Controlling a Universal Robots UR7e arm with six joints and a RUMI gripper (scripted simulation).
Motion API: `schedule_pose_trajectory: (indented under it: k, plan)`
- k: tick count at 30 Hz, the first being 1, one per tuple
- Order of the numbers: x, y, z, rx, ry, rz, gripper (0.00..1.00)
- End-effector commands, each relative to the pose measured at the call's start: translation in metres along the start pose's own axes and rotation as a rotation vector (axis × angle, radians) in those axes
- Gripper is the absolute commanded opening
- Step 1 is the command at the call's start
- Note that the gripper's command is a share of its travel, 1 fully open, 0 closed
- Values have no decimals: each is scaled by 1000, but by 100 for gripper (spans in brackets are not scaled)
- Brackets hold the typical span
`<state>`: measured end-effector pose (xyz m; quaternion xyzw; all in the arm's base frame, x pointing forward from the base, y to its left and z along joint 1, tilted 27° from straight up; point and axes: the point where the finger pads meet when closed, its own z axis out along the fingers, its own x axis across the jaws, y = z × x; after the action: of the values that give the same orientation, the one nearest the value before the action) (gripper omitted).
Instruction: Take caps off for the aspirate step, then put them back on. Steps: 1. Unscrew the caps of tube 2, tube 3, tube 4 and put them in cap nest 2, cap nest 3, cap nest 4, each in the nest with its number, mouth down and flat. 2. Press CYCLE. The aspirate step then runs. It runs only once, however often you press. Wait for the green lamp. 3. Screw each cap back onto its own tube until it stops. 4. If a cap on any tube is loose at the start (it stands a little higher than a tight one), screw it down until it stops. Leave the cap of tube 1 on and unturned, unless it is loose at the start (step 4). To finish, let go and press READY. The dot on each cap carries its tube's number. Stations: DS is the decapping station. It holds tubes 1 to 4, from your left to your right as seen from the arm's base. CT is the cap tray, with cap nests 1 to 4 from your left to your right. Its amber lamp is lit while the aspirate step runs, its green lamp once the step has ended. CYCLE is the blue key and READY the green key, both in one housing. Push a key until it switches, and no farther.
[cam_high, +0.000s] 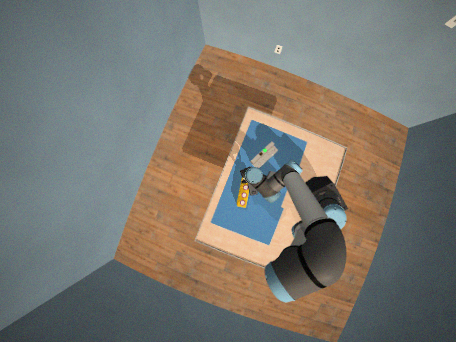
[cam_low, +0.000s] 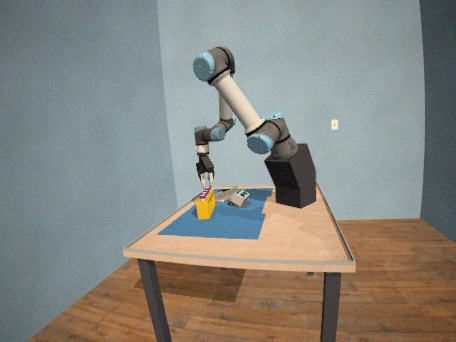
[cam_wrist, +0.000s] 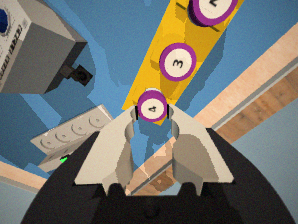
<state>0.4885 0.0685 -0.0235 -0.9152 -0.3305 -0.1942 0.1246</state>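
The yellow decapping station (cam_wrist: 146, 75) (cam_high: 240, 201) (cam_low: 205, 208) stands on the blue mat. In the wrist view, purple-rimmed caps sit on its tubes: cap 2 (cam_wrist: 212, 7), cap 3 (cam_wrist: 177, 61) and cap 4 (cam_wrist: 152, 107). My gripper (cam_wrist: 152, 105) (cam_low: 205, 185) (cam_high: 246, 183) hangs straight down over the station's end, and its two fingers are shut on cap 4, one on each side. Cap 4 sits on its tube. Tube 1 is out of the wrist view.
The grey cap tray (cam_wrist: 75, 132) (cam_high: 264, 155) (cam_low: 225, 195) lies beside the station; its nests look empty and its green lamp (cam_wrist: 63, 159) (cam_high: 264, 150) is lit. The grey key housing (cam_wrist: 35, 55) (cam_low: 240, 198) stands past it. The table's edge (cam_wrist: 250, 85) runs close by.
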Motion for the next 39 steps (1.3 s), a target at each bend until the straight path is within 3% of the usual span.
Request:
schedule_pose_trajectory:
  k: [1, 5, 9, 11, 26, 30, 36, 37, 39]
  plan:
    - [0, 0, 0, -1, 1, 0, 0]
    - [0, 0, 0, -1, 1, 0, 0]
    - [0, 0, 0, -1, 1, 199, 0]
    - [0, 0, 0, -1, 1, 199, 0]
    - [0, 0, 0, 0, 1, 949, 0]
    - [0, 0, 0, 0, 1, 1046, 0]
    - [0, 0, 0, 0, 1, 1046, 0]
    - [0, 0, 0, 0, 1, 1046, 35]
    - [0, 0, 0, 0, 1, 1046, 35]
